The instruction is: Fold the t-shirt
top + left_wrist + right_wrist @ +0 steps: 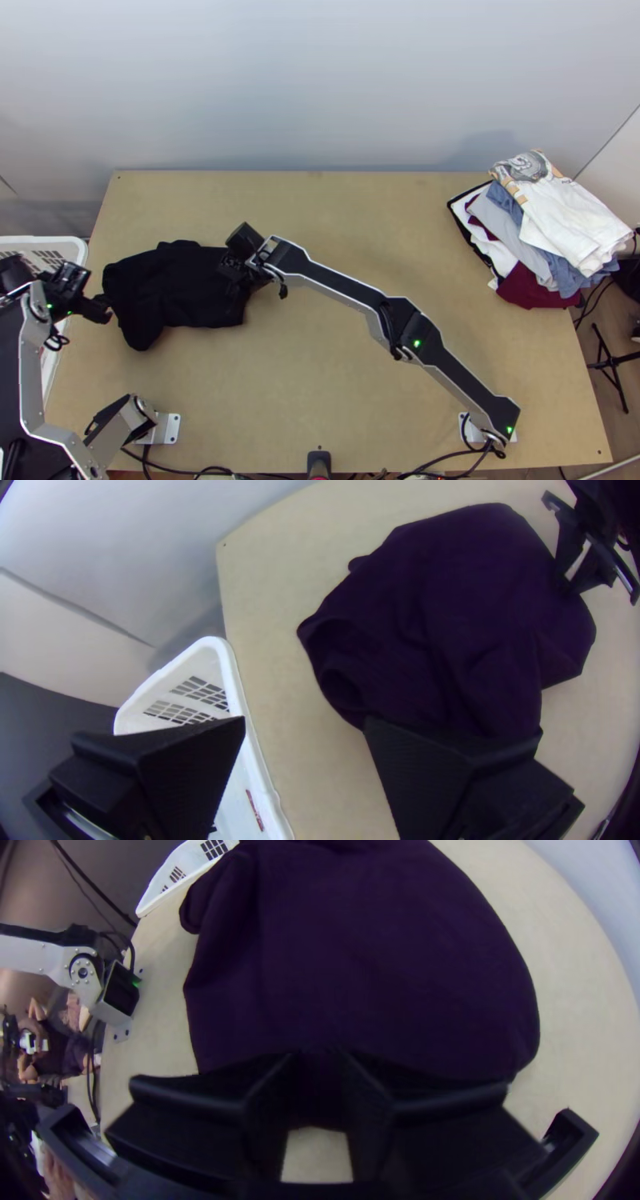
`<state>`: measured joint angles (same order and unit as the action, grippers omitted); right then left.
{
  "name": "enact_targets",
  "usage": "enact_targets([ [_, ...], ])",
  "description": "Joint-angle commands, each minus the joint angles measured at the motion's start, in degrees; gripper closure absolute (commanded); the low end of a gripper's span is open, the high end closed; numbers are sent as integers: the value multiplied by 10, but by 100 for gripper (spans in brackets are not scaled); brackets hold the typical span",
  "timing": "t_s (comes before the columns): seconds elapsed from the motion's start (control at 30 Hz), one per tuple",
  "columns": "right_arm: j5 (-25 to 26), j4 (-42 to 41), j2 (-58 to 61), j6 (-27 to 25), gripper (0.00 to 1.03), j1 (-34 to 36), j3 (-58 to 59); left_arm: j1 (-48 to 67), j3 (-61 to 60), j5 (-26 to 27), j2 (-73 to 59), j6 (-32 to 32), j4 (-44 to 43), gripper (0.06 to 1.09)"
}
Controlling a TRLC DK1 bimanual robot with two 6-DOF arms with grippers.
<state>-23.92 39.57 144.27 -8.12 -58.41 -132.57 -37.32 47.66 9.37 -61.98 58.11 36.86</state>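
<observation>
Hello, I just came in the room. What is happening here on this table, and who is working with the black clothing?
Two robot arms are at a dark t-shirt, which lies bunched on the table. The left gripper is by the shirt's end near the white basket, its fingers open. The right gripper is at the opposite end; whether it grips the cloth, I cannot tell. The shirt is not folded yet. More clothes lie piled at the table's far right corner.

Right gripper has its fingers a bit apart at the dark t-shirt's edge (kinda rumpled, tbh), and there's a white basket beyond the cloth.
</observation>
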Motion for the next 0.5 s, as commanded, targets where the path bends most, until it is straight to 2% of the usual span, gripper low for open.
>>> enact_targets([
  [0.0,-3,89,-48,32,30,24,6,-64,17,28,12,-13,29,21],
  [0.1,-50,116,-74,63,18,51,25,-72,21,34,19,-30,49,21],
  [0.17,-95,119,-90,83,18,67,36,-72,21,38,28,-36,59,21],
  [0.3,-151,119,-101,106,18,81,61,-71,23,43,40,-47,73,21],
  [0.4,-184,121,-88,109,18,81,72,-68,23,43,45,-49,76,21],
  [0.47,-187,121,-81,110,18,79,66,-65,24,44,47,-52,77,21],
])
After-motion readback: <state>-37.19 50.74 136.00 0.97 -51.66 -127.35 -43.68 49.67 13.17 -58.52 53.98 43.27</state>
